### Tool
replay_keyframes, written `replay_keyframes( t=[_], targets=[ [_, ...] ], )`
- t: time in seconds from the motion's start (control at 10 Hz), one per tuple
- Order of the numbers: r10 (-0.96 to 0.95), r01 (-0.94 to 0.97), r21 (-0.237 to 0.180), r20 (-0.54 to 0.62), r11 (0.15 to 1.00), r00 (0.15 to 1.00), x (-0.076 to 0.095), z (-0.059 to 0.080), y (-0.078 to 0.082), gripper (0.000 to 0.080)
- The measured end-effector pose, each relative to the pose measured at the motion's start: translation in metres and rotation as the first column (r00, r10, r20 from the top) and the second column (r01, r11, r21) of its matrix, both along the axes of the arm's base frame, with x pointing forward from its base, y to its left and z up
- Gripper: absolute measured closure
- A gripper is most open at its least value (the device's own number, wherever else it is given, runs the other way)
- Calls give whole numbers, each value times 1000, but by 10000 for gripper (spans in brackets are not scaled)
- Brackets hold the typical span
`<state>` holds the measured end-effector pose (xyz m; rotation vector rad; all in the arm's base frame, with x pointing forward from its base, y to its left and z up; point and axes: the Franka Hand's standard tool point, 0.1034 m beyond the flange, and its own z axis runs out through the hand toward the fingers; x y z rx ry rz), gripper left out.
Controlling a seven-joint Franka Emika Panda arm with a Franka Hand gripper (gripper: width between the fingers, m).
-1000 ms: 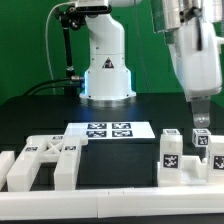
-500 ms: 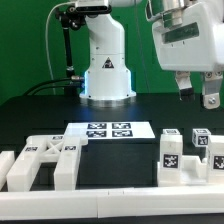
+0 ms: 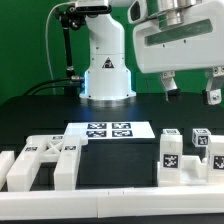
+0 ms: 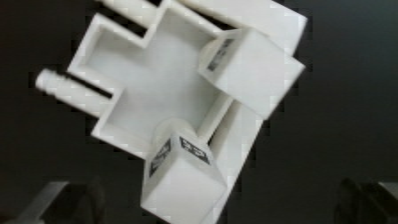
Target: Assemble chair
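Left of the marker board (image 3: 107,130), toward the exterior view's left, the X-braced panel (image 3: 48,152) lies flat on the black table (image 3: 120,168). A plain post (image 3: 13,170) lies just beside it on the far side from the marker board. Whether the two touch I cannot tell, and nothing there looks joined. No chair part rests on the marker board itself. Right of the marker board, a cluster of tagged blocks (image 3: 172,152) stands close together, some upright, near the long border rail (image 3: 100,198) that runs along the front. Above that cluster and well off the table hangs the gripper (image 3: 189,90), its jaws spread wide with nothing between them. The wrist view, blurred, looks down on white pieces: a seat (image 4: 151,85) with two tagged legs standing up out of it. The dark fingertips (image 4: 50,198) show at the frame's edges, apart from all of them.

As a judgement, the assembly is partly done, with two legs already in the seat. No back is raised, and the parts sit in two groups on either side of the marker board. The back and the small tagged cubes are left to fit. A next piece must be picked, probably the panel left of the marker board. The seat, with its legs already fitted, must then be joined to the panel.
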<state>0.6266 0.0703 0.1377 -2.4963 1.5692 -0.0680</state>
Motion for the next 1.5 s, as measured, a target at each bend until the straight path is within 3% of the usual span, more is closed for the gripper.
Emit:
replay_keyframes(
  t=[0.1, 0.6, 1.0, 1.2, 1.4, 1.5],
  targets=[
    [112, -112, -25, 4, 993, 994, -4, -2, 2, 150],
    [354, -352, -67, 21, 934, 935, -7, -6, 1, 150],
    [743, -709, -285, 19, 645, 669, -21, -47, -29, 150],
    [781, -741, -308, 11, 596, 624, -20, -47, -30, 150],
    [776, -736, -307, 11, 603, 630, -20, -48, -30, 150],
    [781, -730, -340, 22, 593, 624, -18, -49, -34, 150]
  ],
)
